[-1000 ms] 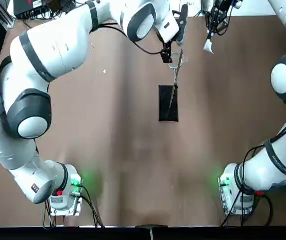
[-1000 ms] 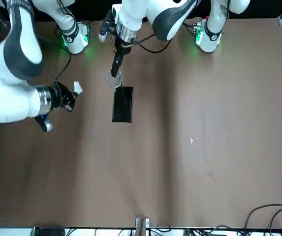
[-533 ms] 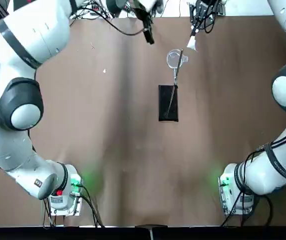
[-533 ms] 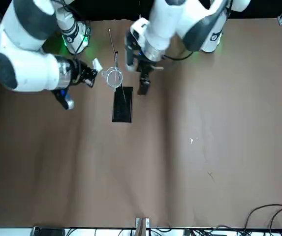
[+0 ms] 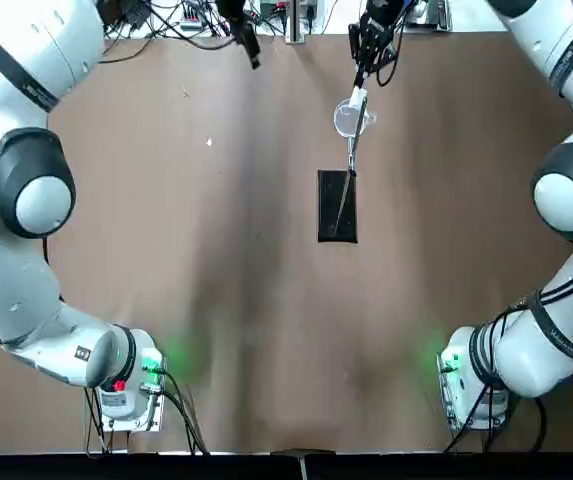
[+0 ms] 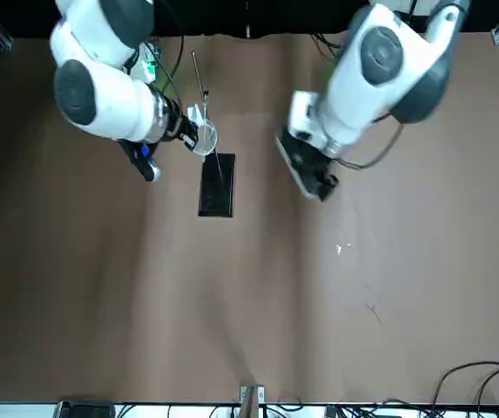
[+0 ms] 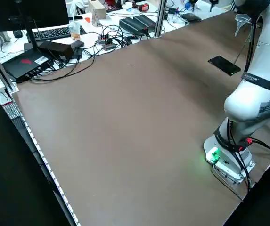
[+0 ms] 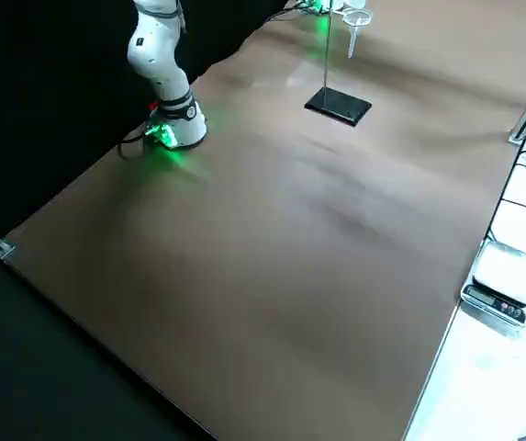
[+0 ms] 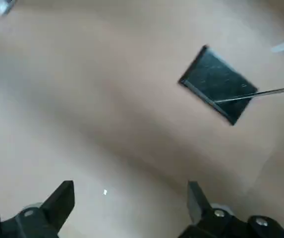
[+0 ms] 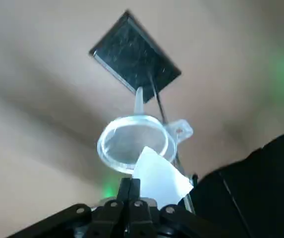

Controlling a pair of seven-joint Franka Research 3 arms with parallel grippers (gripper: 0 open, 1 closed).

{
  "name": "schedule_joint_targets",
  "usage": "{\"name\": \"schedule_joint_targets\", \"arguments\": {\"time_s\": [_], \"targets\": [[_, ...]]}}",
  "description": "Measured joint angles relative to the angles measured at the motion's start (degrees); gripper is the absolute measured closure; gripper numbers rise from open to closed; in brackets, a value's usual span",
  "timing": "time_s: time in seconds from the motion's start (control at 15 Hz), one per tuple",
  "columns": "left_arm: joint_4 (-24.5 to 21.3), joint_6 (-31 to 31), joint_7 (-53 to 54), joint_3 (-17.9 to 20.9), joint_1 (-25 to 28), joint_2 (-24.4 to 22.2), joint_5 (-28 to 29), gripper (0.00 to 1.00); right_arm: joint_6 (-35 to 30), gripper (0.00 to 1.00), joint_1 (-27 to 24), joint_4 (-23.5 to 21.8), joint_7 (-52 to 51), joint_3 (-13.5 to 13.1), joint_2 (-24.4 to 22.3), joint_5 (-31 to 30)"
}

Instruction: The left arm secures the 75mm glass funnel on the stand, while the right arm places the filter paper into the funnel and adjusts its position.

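Right gripper [image 10: 132, 191]: pinched on filter paper [image 10: 159, 176], at rim of 75mm glass funnel [image 10: 132, 144] seated in stand [image 10: 134, 59] ring, mid-table. Left gripper [image 9: 129, 201]: spread wide, empty, well aside. Far edge: cables [image 7: 111, 40], keyboard [image 7: 54, 32].

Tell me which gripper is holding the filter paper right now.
The right gripper, jaws shut on the filter paper just over the glass funnel. The left gripper is open, empty, away from the stand.

Clear glass funnel [image 10: 132, 143] upright in stand [image 5: 337, 204] ring; white filter paper [image 10: 160, 178] at rim.
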Motion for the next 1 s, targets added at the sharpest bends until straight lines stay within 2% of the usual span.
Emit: {"name": "schedule_joint_targets", "arguments": {"time_s": [0.27,0.47,0.6,0.8,1.0], "targets": [[-0.11,-3.05,-11.62,0.18,5.44,0.34,2.56,0.00,0.74,0.99,2.46,-0.01,2.64,-0.05,1.96,-6.90],[-0.12,-5.61,-26.26,0.45,7.57,0.36,4.36,0.00,1.03,0.99,3.30,-0.01,4.16,-0.07,2.53,-8.79],[-0.12,-7.62,-32.69,1.03,7.94,0.36,8.33,0.00,1.05,0.99,3.72,0.04,4.43,-0.10,2.53,-9.33],[-0.11,-9.12,-34.65,1.86,8.47,0.34,13.23,0.00,1.79,0.99,4.35,0.05,4.71,-0.13,2.53,-9.74],[0.04,-10.31,-34.81,1.81,10.90,-0.01,13.84,0.00,3.58,0.99,4.91,0.05,5.93,-0.13,2.53,-9.80]]}}
